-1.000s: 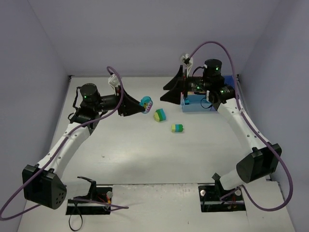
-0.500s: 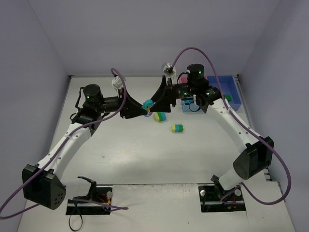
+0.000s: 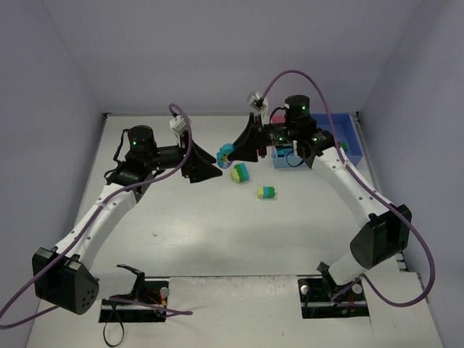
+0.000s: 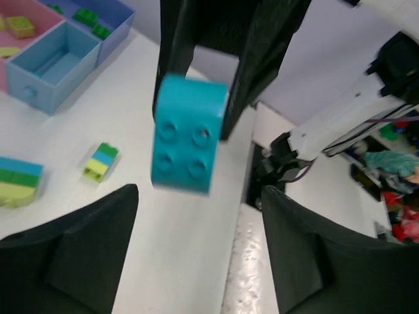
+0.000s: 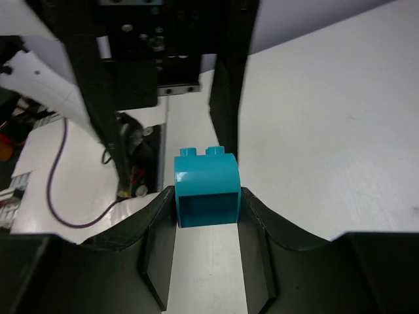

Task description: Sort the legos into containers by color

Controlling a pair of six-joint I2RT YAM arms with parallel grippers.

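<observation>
At the far right of the white counter three trays stand touching. The pink tray holds yellow-green bricks, the light blue tray sits just on its near side, and the darker blue tray to their right holds green bricks. Above the counter's middle, the left arm's fingers stand spread wide, gripping nothing. Just right of them, the right arm's fingers are clamped on a cyan brick held off the surface. Near it lie a larger stacked piece and a smaller stacked piece. Pale lavender walls enclose three sides.
</observation>
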